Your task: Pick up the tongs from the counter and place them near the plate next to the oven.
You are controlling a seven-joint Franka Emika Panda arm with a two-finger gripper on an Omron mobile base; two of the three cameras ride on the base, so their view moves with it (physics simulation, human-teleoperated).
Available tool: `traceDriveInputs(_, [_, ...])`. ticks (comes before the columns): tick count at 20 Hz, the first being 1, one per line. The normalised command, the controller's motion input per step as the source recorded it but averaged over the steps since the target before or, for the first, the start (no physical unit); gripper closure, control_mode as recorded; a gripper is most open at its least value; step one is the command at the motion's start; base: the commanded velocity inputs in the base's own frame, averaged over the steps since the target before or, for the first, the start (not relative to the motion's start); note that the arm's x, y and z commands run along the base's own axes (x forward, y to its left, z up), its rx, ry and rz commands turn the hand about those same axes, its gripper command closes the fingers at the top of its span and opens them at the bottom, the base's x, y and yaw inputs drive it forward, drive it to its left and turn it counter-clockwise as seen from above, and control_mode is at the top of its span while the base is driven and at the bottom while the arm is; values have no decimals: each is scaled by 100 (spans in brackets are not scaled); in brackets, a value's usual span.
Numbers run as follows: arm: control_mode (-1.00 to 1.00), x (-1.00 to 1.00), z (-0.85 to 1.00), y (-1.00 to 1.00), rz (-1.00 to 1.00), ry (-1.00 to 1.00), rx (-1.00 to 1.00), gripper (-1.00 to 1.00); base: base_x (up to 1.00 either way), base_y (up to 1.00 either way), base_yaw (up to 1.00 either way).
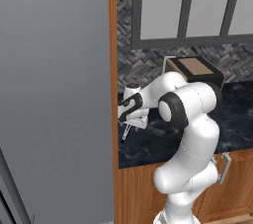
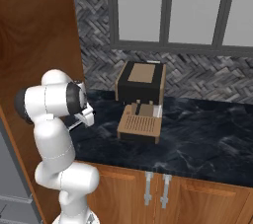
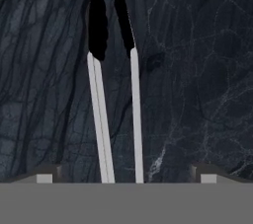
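Note:
The tongs (image 3: 100, 119) have two silver arms with black tips and lie lengthwise on the black marbled counter (image 3: 197, 94), running away from the hand. My gripper (image 3: 126, 178) is open just above their near end. Its fingertips (image 3: 44, 176) stand wide on either side without touching the arms. From the left base view, the gripper (image 1: 130, 123) hovers low over the counter (image 1: 163, 141) at its left end, and the tongs (image 1: 126, 134) slant down below it. The hand (image 2: 83, 114) is close to the wooden column. The plate and the oven are out of view.
A tall wooden cabinet column (image 2: 39, 30) rises right beside the hand at the counter's left end. A dark and brown coffee machine (image 2: 141, 99) stands at the back of the counter (image 2: 202, 139), under the wall cabinets. Cabinet doors with handles (image 2: 155, 188) sit below.

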Motion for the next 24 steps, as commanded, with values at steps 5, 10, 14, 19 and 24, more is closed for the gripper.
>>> traceDriveInputs(5, [-100, 0, 0, 0, 0, 0, 0, 100, 0, 0, 0])
traceDriveInputs(10, [-100, 0, 0, 0, 0, 0, 0, 100, 0, 0, 0])
traceDriveInputs(14, [-100, 0, 0, 0, 0, 0, 0, 100, 0, 0, 0])
traceDriveInputs(19, [-100, -2, -4, -12, 0, 0, 0, 100, 0, 0, 0])
traceDriveInputs(24, [-100, -41, 35, -24, 0, -16, 2, 100, 0, 0, 0])
